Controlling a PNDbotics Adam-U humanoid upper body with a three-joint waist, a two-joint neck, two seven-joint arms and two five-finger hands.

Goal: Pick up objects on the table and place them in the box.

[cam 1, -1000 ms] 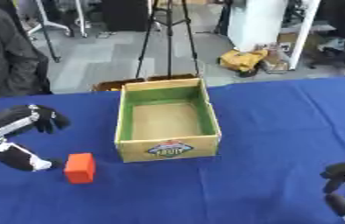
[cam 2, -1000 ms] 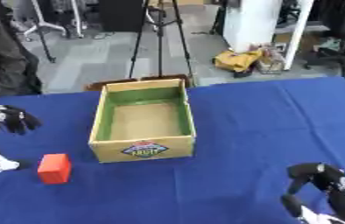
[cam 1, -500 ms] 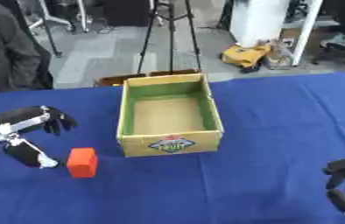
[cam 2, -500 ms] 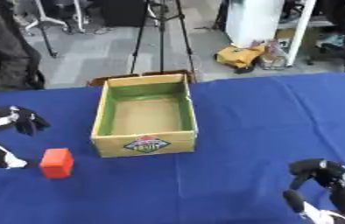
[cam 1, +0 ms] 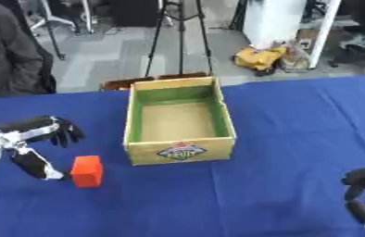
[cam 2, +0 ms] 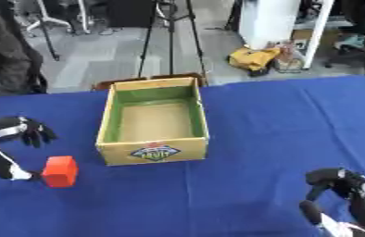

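One blue-covered table [cam 1: 283,120] fills the view, largest thing present, and carries everything else. Next in size, the box [cam 1: 179,121]: open-topped cardboard with green inner walls, sitting near table centre with its labelled face toward the robot. Its inside looks bare, so by my reading nothing has gone in yet. Open top and central spot put it within reach of either arm, which suits dropping things in from above. Left hand [cam 1: 25,139]: in from the 9 o'clock edge, fingers spread apart and relaxed, thumb hanging low, nothing held. The spread looks like readiness for a grasp rather than a carry. Right hand [cam 2: 344,196]: parked low at about 5 o'clock, fingers curled, idle, well clear of the work. Smallest item, the red block [cam 1: 87,171]: standing on the cloth at roughly 8 o'clock from the box, near its front-left corner but apart from it. From the left hand the block lies at about 4 o'clock, just beside the low thumb tip; whether the thumb touches it cannot be made out. The fingers above are not around it. Judgement: first pick not yet made; the hand needs to move toward 4 o'clock and close around the block before any lift to the box at 2 o'clock.
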